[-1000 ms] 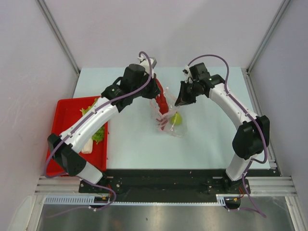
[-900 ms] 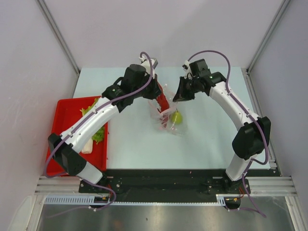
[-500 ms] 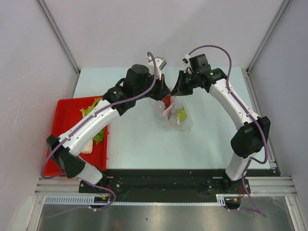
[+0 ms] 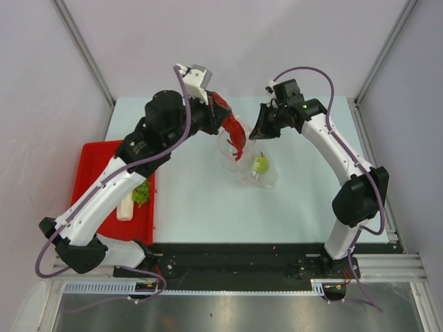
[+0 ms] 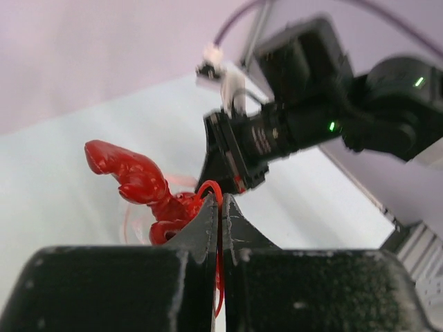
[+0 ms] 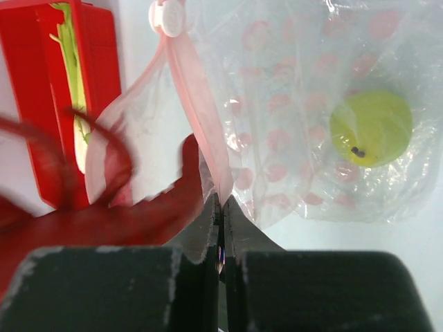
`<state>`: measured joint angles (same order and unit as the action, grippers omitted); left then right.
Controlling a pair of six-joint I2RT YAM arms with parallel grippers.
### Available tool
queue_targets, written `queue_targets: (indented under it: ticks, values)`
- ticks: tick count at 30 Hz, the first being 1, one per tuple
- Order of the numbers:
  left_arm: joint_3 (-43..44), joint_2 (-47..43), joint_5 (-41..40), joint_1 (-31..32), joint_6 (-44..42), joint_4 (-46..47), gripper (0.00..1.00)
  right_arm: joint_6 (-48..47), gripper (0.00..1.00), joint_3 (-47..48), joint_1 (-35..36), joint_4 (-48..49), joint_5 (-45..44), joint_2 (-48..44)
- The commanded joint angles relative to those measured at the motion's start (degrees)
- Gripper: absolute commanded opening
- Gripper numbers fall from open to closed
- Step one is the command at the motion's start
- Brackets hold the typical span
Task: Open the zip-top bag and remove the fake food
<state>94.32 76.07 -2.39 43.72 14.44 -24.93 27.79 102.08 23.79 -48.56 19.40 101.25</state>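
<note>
While the left hand was pinched shut on a skinny red bit of the lobster, the toy hung over the mouth of the bag. Couldn't tell if its low end was clear of the plastic. The right hand was clamped on the pink zip strip, holding that edge up off the counter. The pear sat inside the bag. The red tray on the left had the leafy vegetable in it. My take: lift the lobster straight up till it clears, then swing left to the tray nice and slow, since that thin grip looked sketchy. The right hand should pin the strip so the bag doesn't tag along.
</note>
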Motion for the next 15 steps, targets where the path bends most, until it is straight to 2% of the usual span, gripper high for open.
queue_targets:
  ticks: [1, 6, 15]
  values:
    - [4.4, -3.6, -6.4, 0.4, -1.1, 5.7, 0.00, -1.4, 0.00, -1.4, -0.4, 0.5, -1.2, -2.1]
    - [7.4, -5.5, -10.4, 0.3, -2.8, 3.8, 0.00, -1.9, 0.00, -2.8, -1.5, 0.7, -0.5, -2.3]
    - [10.4, -7.3, -26.4, 0.3, -6.6, -1.2, 0.00, -3.0, 0.00, -5.6, -2.2, 1.0, 1.1, -3.2]
